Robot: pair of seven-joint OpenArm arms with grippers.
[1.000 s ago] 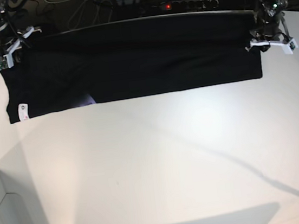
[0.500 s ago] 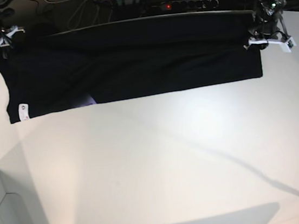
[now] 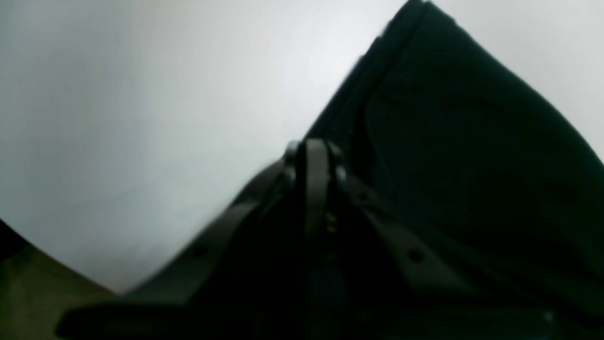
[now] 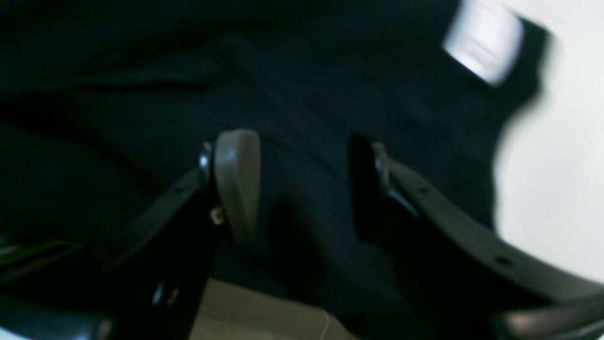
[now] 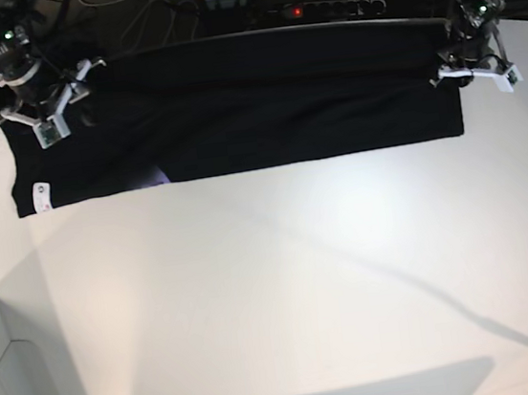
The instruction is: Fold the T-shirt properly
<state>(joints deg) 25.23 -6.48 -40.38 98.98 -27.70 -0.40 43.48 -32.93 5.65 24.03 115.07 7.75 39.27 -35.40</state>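
Since half a second ago the right hand (image 5: 45, 116) has swung back over the T-shirt (image 5: 233, 105), jaws released above the cloth beneath it. Opposite, the left hand (image 5: 476, 70) looks clenched at the shirt's far end on the counter (image 5: 284, 282); likely another fold grasp is coming.

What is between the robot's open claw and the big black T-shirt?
Nothing visible. The right gripper hangs open right over the plain black cloth T-shirt, with only dark fabric showing between its fingers.
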